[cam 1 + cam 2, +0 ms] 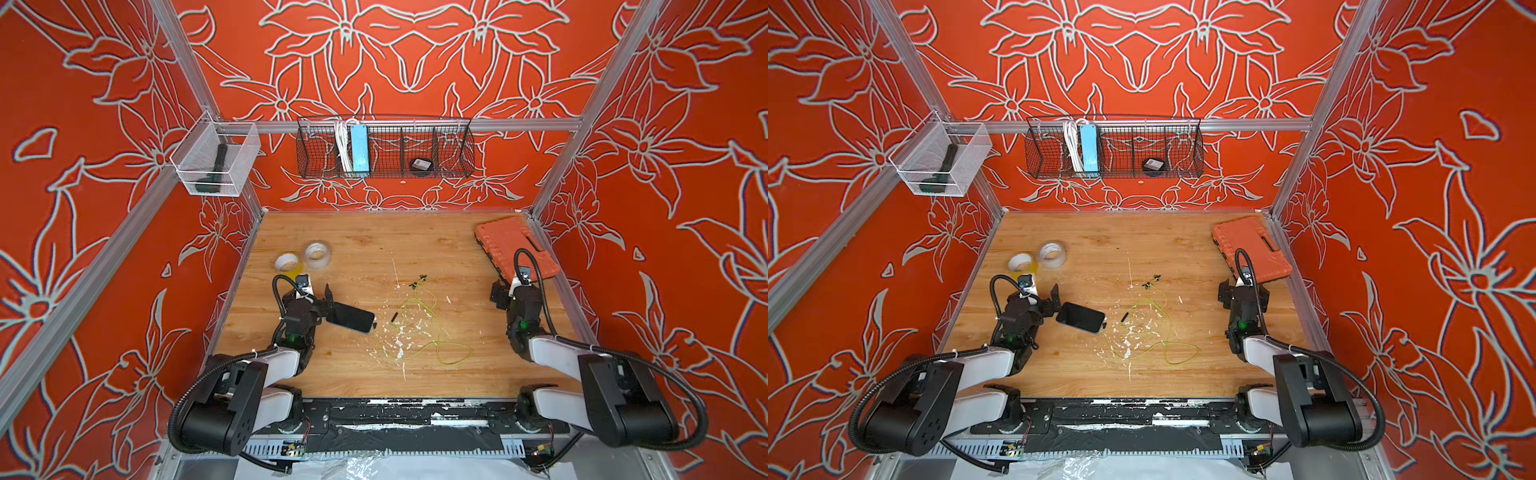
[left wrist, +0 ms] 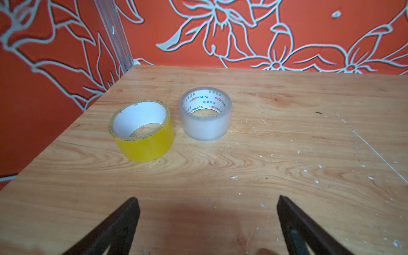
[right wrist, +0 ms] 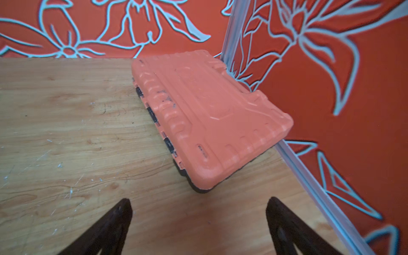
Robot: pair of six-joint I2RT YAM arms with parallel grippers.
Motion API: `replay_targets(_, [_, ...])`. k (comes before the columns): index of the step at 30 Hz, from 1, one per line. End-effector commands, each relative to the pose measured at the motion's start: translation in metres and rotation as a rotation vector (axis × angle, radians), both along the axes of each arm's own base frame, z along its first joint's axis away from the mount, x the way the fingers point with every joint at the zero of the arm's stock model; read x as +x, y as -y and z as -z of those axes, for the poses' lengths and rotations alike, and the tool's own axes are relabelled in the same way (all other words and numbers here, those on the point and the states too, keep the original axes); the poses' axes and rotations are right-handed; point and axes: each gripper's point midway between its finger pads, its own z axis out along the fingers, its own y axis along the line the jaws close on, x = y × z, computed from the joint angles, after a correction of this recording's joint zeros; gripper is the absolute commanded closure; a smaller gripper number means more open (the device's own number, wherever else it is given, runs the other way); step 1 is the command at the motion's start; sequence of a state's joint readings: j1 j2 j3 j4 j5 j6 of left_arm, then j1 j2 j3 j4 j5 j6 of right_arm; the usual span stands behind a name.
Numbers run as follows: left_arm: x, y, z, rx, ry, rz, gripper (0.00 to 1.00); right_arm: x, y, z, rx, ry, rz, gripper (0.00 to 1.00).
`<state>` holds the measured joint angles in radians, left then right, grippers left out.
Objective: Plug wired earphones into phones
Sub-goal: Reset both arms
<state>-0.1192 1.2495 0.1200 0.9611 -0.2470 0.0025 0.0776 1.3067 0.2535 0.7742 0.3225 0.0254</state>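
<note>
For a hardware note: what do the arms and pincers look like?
Alike, left arm and right arm have black joint housings, white link covers, a black ribbed hose alongside, a green light near the wrist. The left pincer and right pincer are black and tapering.

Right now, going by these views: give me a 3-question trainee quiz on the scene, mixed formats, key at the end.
1. True or false: the left hand and the right hand are both open and hold nothing.
2. Multiple choice: in the right wrist view, what lies just ahead of the right hand? A) orange ribbed plastic case; B) clear tape roll; C) blue power strip.
3. Fill in: in both top views, the flat black smartphone lies between the thin yellow-green wired earphones and the ___ hand.

Key: 1 true; 2 A; 3 left.
</note>
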Motion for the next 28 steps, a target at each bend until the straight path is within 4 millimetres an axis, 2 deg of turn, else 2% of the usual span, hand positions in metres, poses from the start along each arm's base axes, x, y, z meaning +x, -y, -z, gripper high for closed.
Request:
replay_targets(1, [0.007, 0.008, -0.023, 0.001, 0.124, 0.061, 0.02, 0.015, -0.025, -0.002, 0.015, 0.032, -0.154, 0.03])
replay_targets(4, [0.011, 0.017, -0.012, 0.008, 0.109, 0.120, 0.02, 0.024, -0.031, 0.005, 0.013, -0.003, -0.186, 0.03])
replay_targets(7, [0.013, 0.006, -0.010, -0.011, 0.097, 0.059, 0.02, 0.025, -0.030, 0.006, 0.017, -0.015, -0.180, 0.03])
replay_targets(9, [0.014, 0.005, -0.008, -0.018, 0.086, 0.066, 0.02, 0.025, -0.029, 0.007, 0.018, -0.030, -0.178, 0.03])
replay_targets(28, [0.014, 0.005, -0.010, -0.020, 0.094, 0.062, 0.02, 0.025, -0.030, 0.006, 0.017, -0.027, -0.180, 0.03])
